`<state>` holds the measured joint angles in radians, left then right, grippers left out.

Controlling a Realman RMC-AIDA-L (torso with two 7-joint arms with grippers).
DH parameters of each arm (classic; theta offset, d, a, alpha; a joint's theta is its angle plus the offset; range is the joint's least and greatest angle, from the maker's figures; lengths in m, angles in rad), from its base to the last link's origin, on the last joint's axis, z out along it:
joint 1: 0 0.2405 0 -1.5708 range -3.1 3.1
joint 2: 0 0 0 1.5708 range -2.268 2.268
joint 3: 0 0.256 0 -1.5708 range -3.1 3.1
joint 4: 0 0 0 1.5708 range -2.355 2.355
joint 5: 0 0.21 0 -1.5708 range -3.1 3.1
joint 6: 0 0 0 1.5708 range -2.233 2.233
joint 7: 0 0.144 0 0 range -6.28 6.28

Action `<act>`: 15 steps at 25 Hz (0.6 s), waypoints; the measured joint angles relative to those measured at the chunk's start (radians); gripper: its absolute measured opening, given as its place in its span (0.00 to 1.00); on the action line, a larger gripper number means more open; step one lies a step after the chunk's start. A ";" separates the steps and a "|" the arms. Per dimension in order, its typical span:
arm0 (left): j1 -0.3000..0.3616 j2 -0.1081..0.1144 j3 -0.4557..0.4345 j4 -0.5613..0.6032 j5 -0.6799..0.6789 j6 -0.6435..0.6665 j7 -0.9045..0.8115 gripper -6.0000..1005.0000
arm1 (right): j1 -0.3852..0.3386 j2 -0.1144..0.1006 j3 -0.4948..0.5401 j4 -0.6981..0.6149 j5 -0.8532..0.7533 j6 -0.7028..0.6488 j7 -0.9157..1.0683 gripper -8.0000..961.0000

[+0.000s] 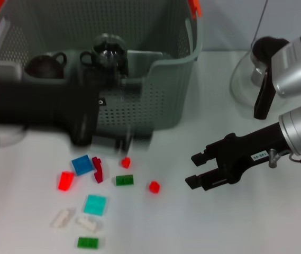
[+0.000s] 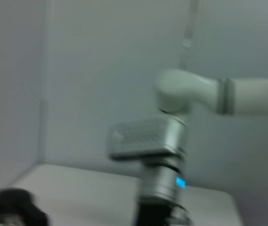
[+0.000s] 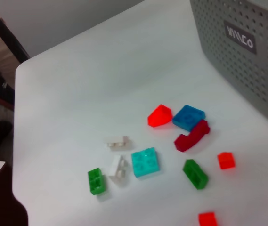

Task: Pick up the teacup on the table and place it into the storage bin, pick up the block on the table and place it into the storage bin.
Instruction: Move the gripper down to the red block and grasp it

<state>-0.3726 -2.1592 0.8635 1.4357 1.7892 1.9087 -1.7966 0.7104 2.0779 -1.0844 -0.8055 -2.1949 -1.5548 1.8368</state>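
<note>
The storage bin [image 1: 176, 90] stands at the back left, and its black label [image 3: 239, 37] shows in the right wrist view. Two dark teacups [image 1: 45, 64] [image 1: 108, 48] show within the bin's outline. My left arm [image 1: 39, 111] is a blurred black shape across the bin's front, with its gripper end near the second teacup. Several blocks lie in front of the bin: blue [image 1: 80, 164], dark red [image 1: 98, 169], red [image 1: 65, 180], green [image 1: 124, 180], teal [image 1: 95, 204]. To the right of them my right gripper [image 1: 192, 170] hangs open and holds nothing.
A clear glass vessel [image 1: 243, 79] stands at the back right beside my right arm. White blocks [image 1: 63, 217] and a green one [image 1: 88, 242] lie near the table's front edge. The left wrist view shows my right arm [image 2: 171, 141] against a wall.
</note>
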 joint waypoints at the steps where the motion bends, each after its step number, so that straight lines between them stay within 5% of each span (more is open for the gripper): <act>1: 0.014 0.000 -0.001 -0.034 0.003 0.032 0.050 0.84 | 0.000 0.004 0.000 0.000 0.000 0.000 -0.011 0.72; 9: 0.041 0.035 -0.097 -0.449 0.125 0.065 0.409 0.84 | 0.047 0.024 -0.077 0.087 0.010 0.091 -0.093 0.72; 15: 0.055 0.039 -0.164 -0.560 0.227 -0.020 0.533 0.84 | 0.101 0.031 -0.228 0.106 0.020 0.216 -0.077 0.72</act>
<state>-0.3180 -2.1199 0.6996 0.8757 2.0167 1.8884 -1.2637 0.8113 2.1086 -1.3127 -0.6993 -2.1753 -1.3388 1.7599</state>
